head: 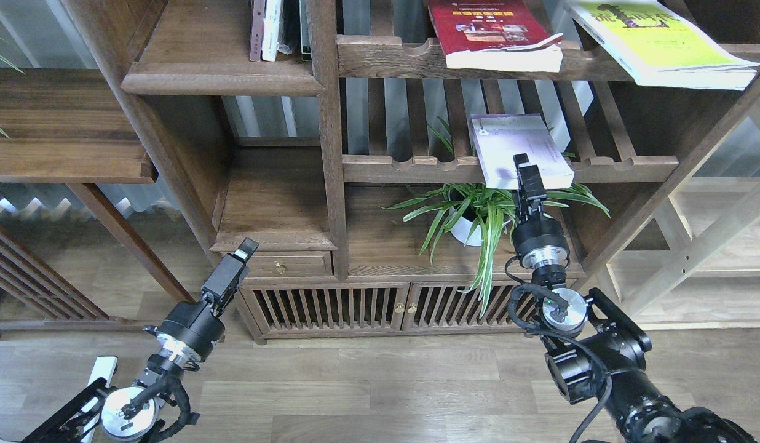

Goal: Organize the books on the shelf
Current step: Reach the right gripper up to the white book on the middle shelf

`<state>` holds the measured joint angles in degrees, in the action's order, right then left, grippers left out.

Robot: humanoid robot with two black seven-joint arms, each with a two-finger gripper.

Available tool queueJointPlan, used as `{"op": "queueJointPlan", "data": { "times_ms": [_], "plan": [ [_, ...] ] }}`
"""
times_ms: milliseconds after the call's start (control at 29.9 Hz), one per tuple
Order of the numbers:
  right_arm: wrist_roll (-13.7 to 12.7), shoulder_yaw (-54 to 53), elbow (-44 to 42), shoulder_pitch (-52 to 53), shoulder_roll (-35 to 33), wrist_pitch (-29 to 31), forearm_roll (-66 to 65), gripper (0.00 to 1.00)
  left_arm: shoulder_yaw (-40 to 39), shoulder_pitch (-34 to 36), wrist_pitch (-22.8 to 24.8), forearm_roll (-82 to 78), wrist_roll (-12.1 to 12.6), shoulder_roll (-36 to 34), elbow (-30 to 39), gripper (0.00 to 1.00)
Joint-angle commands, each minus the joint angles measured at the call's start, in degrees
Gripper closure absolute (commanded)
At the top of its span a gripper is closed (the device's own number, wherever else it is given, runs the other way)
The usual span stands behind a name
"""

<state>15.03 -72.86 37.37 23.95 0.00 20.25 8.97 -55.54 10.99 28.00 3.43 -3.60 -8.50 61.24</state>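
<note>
Right of centre, the right gripper point(522, 165) is overlapping the lavender book's point(515, 144) near edge, its grip unclear; lower left, the left gripper point(247, 249) is hanging, state likewise unclear.

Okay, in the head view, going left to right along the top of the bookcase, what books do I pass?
Narrow upright volumes → dark red book → yellow-green book. The lavender-white book lies one rack lower, between the last two, with the right pincer at its front edge.
</note>
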Motion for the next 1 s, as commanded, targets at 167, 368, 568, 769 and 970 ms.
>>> {"op": "queueJointPlan", "data": {
  "times_ms": [167, 368, 568, 769, 970],
  "plan": [
    [0.0, -1.0, -0.7, 1.8, 0.0, -3.7, 0.0, 0.0, -0.3, -0.1, 0.0, 0.0, 0.0, -0.6, 0.0, 0.0],
    [-0.1, -0.9, -0.9, 2.3, 0.0, -6.4, 0.0, 0.0, -0.3, -0.4, 0.0, 0.1, 0.0, -0.6, -0.1, 0.0],
    [0.0, -1.1, -1.0, 2.7, 0.0, -9.1, 0.0, 0.06, -0.3, -0.7, 0.0, 0.1, -0.2, -0.9, -0.2, 0.0],
    [0.6, -1.8, -1.0, 3.1, 0.0, -9.1, 0.0, 0.28, -0.3, -0.7, 0.0, 1.7, -0.1, -1.7, -0.2, 0.0],
    [0.8, -1.8, -1.0, 2.9, 0.0, -8.9, 0.0, 0.5, -0.3, -0.8, 0.0, 1.7, -0.1, -2.2, -0.2, 0.0]
  ]
}}
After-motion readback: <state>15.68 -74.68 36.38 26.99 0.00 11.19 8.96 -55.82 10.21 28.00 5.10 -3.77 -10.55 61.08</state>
